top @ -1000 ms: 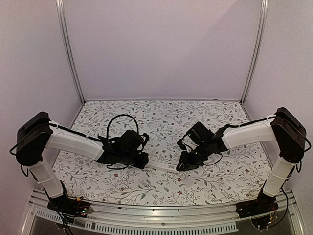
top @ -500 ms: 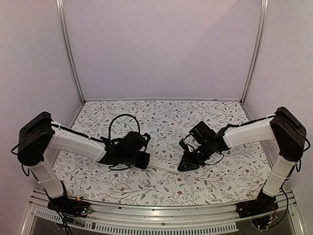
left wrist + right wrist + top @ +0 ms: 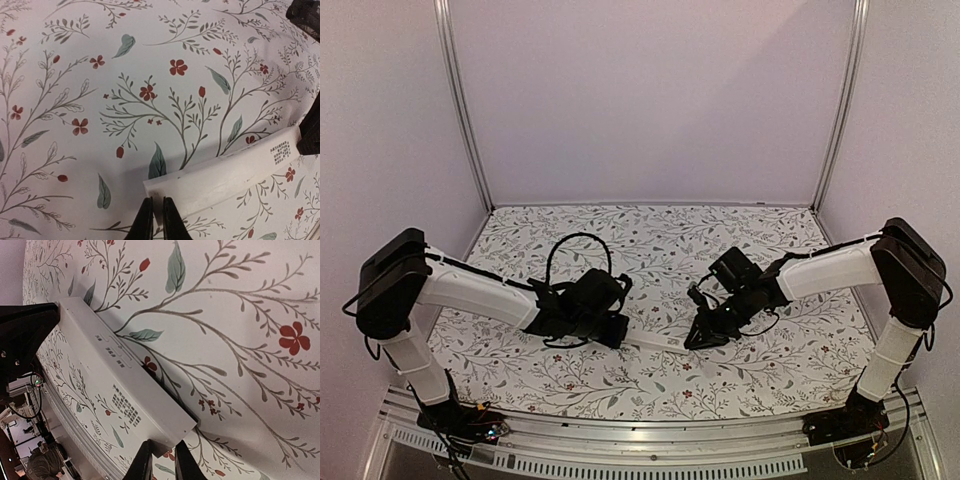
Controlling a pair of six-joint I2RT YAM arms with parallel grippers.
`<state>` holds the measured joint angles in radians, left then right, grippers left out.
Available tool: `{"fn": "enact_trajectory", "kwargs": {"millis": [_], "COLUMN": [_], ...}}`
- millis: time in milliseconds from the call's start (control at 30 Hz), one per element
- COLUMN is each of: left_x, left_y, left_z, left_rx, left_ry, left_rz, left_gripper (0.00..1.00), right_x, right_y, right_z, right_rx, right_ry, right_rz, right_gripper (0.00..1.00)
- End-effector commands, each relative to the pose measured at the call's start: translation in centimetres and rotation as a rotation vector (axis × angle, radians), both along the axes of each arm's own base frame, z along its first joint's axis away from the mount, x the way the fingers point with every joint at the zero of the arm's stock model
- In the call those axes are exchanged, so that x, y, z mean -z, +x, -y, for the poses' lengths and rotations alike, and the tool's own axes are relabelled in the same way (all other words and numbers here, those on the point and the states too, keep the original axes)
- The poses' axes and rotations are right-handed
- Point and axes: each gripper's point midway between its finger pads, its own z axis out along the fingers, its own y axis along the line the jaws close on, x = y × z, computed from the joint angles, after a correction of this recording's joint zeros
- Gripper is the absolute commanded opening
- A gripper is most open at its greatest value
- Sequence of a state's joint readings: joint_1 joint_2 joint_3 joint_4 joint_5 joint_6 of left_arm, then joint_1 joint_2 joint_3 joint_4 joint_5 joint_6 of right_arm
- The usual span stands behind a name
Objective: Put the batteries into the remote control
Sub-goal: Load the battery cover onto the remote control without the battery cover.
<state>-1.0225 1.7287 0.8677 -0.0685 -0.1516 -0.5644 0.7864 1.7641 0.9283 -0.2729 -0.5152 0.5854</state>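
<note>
Sliding inward, right jaws now narrowly pinch the remote control (image 3: 655, 342); left jaws sit shut.

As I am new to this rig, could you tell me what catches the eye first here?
A slim white remote lies on the flowered cloth near the front edge. The left arm and right arm reach inward to it, their jaws at opposite ends.

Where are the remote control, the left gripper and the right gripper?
remote control (image 3: 658, 342): top view, middle of the white bar.
left gripper (image 3: 156, 206): left wrist view, between its fingertips.
right gripper (image 3: 162, 446): right wrist view, between its fingertips.
</note>
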Motion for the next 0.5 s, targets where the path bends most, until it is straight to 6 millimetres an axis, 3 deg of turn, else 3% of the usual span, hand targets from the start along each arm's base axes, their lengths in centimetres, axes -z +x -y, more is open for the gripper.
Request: {"fn": "enact_trajectory", "kwargs": {"millis": [0,467], "left_x": [3.4,2.0], "left_y": [-7.8,-6.7], "left_z": [2.6,2.0], "left_rx": [0.245,0.193], "left_ry": [0.014,-0.005], "left_rz": [-0.214,-0.193], "left_gripper": [0.09,0.15], "right_x": [1.0,0.5], "right_y": [0.6,1.2], "right_z": [-0.5,0.3], "right_rx": [-0.01,0.007], "right_ry": [0.011,0.034], "right_rz": [0.031,0.026], "right_gripper": [0.15,0.22]}}
